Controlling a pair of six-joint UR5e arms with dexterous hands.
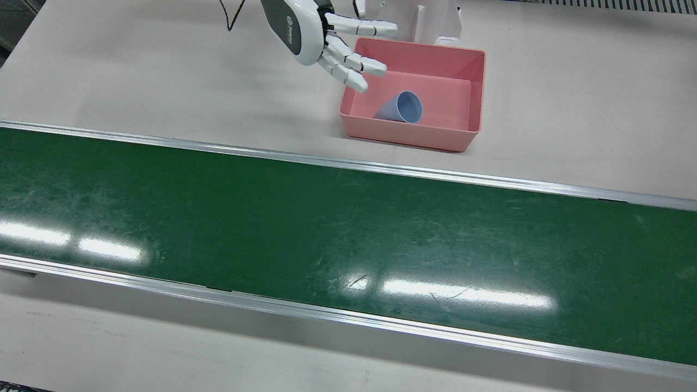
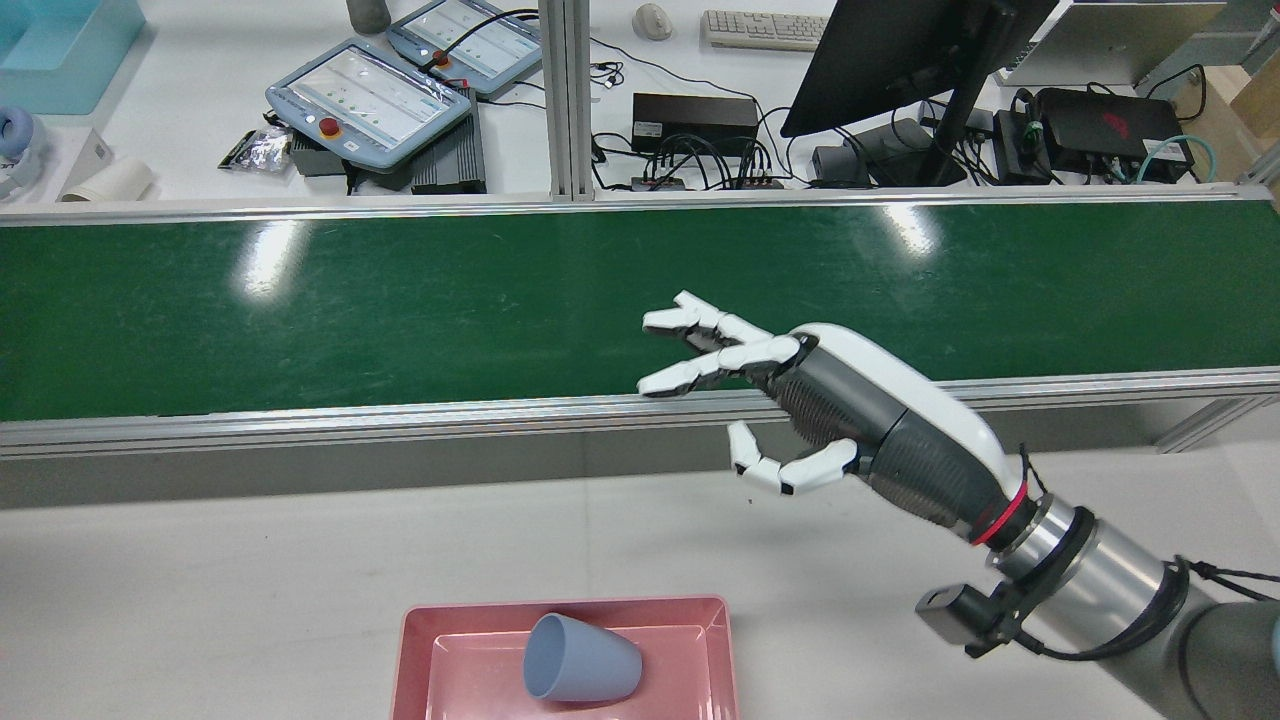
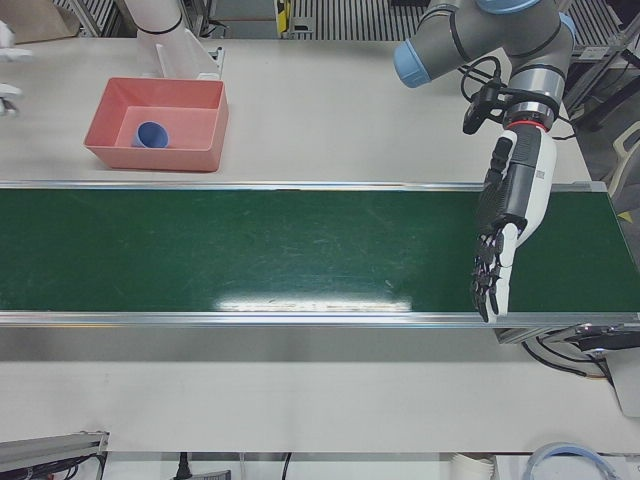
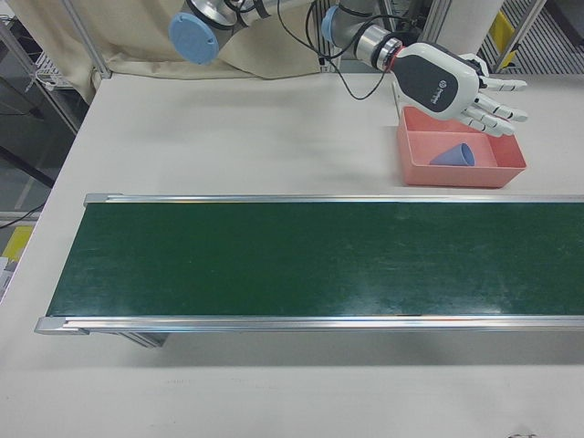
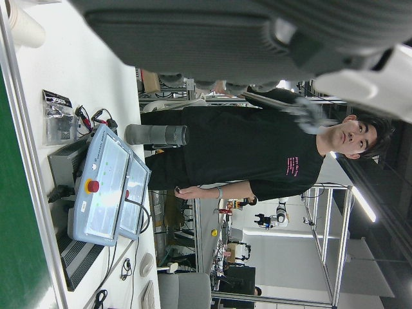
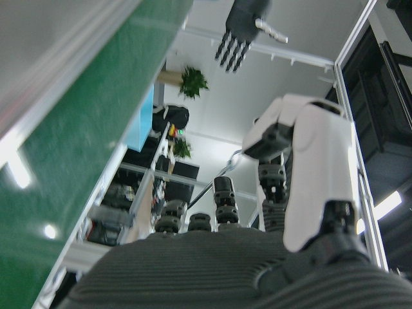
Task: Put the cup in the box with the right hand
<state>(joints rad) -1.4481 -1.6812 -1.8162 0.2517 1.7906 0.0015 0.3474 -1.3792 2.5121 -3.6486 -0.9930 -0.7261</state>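
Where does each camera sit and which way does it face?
Front view: overhead; right robot hand open beside pink box holding cup.
Rear view: behind, facing the belt; same hand, box, cup.
Left-front view: left robot hand over green belt.
Right-front view: right arm, box.
Left hand view: sideways, at a person.
Right hand view: sideways, own fingers.

Both arms are grey with light-blue joint caps, each ending in a white-shelled right hand [image 1: 326,38] or left hand [image 3: 505,225] with dark ribbed palm, red wrist ring and black cable.
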